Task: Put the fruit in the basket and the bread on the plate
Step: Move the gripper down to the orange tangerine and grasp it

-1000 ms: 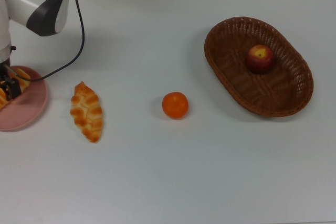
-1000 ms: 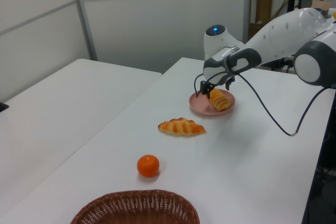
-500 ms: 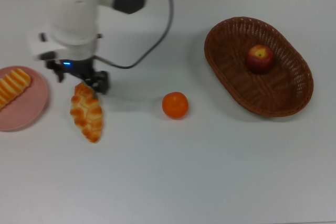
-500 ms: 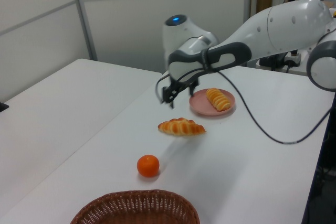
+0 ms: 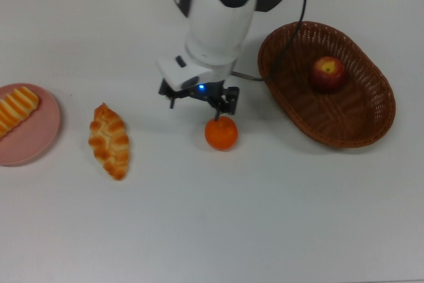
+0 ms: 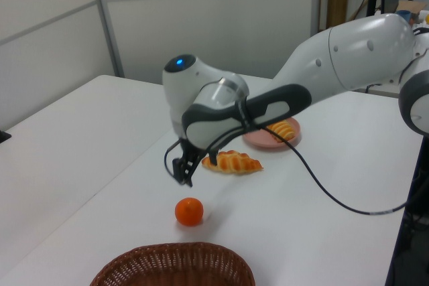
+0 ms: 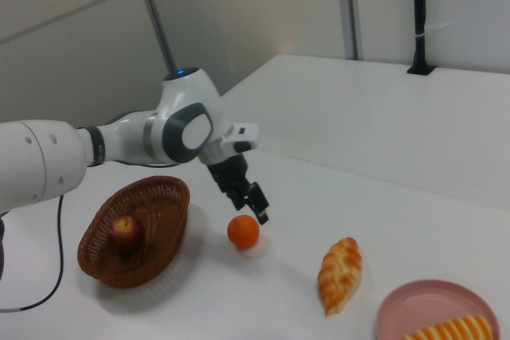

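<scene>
Now the gripper [image 5: 200, 97], fingers spread and empty, hangs just at the orange's [image 5: 220, 132] eleven o'clock in the top view (apple [image 5: 328, 73] already in the basket [image 5: 285, 91]); an off-centre descent could roll it away.

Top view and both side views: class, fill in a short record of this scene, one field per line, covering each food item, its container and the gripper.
apple: inside the basket
orange: on the table, outside the basket
braided bread: on the table, beside the plate
striped bread: on the plate
gripper: above the orange, holding nothing
still to do: orange, braided bread
</scene>
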`<state>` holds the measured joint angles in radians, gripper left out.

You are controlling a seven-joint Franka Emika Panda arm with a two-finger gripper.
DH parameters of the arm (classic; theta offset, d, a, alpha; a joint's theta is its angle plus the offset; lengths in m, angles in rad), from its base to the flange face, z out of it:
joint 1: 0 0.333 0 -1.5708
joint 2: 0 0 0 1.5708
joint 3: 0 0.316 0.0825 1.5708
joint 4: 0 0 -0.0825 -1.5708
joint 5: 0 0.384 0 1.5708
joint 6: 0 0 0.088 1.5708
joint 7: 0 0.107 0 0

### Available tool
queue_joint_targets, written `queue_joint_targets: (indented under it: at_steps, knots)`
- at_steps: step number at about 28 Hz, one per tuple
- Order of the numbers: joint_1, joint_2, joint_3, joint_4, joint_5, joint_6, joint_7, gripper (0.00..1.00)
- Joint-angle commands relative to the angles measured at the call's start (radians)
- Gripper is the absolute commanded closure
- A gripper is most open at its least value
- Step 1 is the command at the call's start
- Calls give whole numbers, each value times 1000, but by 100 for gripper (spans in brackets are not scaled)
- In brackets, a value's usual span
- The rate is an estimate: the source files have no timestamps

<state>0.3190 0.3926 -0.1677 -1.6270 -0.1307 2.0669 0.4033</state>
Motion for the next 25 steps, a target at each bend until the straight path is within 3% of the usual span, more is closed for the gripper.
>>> queue_joint_targets:
  at_steps: [1, 25]
  knots:
    - [43, 6, -13, -17, 20, -2, 12, 0]
    - [97, 141, -13, 7, 11, 120, 51, 0]
